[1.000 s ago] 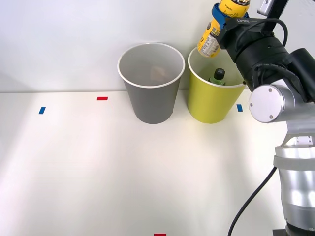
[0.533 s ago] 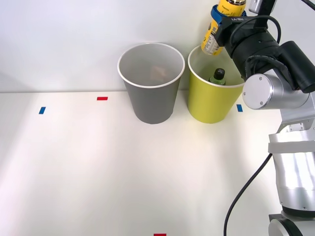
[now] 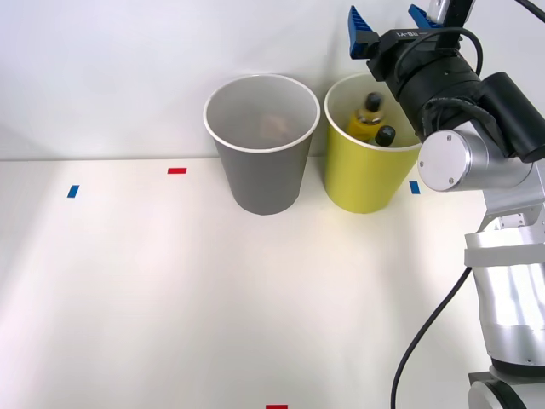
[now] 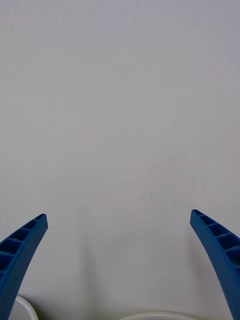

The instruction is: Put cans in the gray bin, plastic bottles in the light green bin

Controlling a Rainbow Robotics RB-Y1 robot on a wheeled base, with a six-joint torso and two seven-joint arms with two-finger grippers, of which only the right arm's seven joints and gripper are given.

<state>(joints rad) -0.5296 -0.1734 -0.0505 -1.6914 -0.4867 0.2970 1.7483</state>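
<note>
front: high, facing down at table (image 3: 170, 298) | wrist: facing wall (image 4: 120, 100)

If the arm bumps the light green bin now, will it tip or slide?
Probably slide or tip fairly easily: the light green bin is tall, tapering to a narrow base. The two plastic bottles inside add little ballast. The gray bin beside it might stop it going leftward.

gray bin (image 3: 260, 166): smooth matt plastic
light green bin (image 3: 364, 179): smooth plastic, slight sheen
fingers (image 4: 20, 250): ribbed blue plastic
table (image 3: 213, 290): matt white
</note>
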